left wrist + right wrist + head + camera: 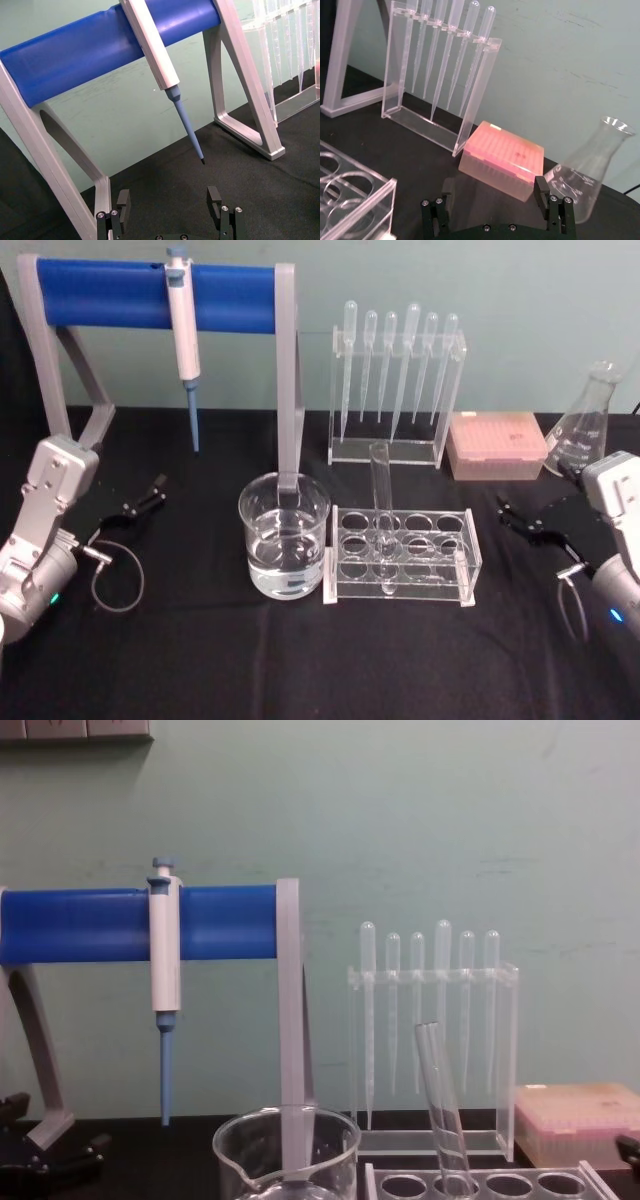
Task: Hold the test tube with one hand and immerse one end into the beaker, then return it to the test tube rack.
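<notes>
The test tube [381, 508] is a clear glass tube leaning in a hole of the clear tube rack [452, 556] at mid-table; the chest view shows the test tube [441, 1108] tilted. Just left of the rack stands the beaker [284, 536], partly filled with clear liquid; its spouted rim [287, 1128] shows from the side. My left gripper [146, 498] hovers open at the left edge, well away from the beaker. In the left wrist view the left gripper [169, 202] holds nothing. My right gripper [520, 517], also open and unloaded [492, 199], sits right of the rack.
A blue-barred stand [150, 295] with a hanging white-and-blue pipettor [183, 335] rises behind the beaker. A clear rack of several plastic pipettes [395, 380], a pink tip box [497, 445] and a glass conical flask [585, 425] line the back. Black cloth covers the table.
</notes>
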Tool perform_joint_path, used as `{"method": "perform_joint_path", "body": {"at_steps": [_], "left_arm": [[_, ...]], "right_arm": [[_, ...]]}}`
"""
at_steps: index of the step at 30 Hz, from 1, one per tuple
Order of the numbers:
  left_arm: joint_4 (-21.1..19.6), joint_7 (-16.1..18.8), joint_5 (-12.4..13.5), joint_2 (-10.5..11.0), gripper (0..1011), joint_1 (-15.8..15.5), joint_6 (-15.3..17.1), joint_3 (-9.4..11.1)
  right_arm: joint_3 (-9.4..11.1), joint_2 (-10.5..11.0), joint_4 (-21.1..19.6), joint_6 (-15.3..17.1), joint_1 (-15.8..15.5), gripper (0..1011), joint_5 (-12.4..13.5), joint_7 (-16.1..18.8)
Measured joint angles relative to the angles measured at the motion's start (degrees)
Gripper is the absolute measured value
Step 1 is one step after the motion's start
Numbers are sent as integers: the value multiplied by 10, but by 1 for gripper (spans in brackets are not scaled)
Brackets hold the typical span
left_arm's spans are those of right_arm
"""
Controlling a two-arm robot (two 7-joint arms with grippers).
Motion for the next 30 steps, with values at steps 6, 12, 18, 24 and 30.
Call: {"method": "perform_joint_path", "body": {"at_steps": [6,12,18,24,30], "left_arm": [[0,0,0,0,1000,0,0,0],[0,0,0,0,1000,0,0,0],[0,0,0,0,1000,0,0,0],[0,0,0,0,1000,0,0,0],[0,0,0,0,1000,0,0,0]], "right_arm": [[28,38,-68,3,-65,1003,4,-1],[54,77,-147,0,-133,1002,39,31],[62,94,-200,-4,-163,1002,111,118],[43,64,-187,12,-124,1003,155,191],[18,10,-137,5,-64,1002,146,226]]}}
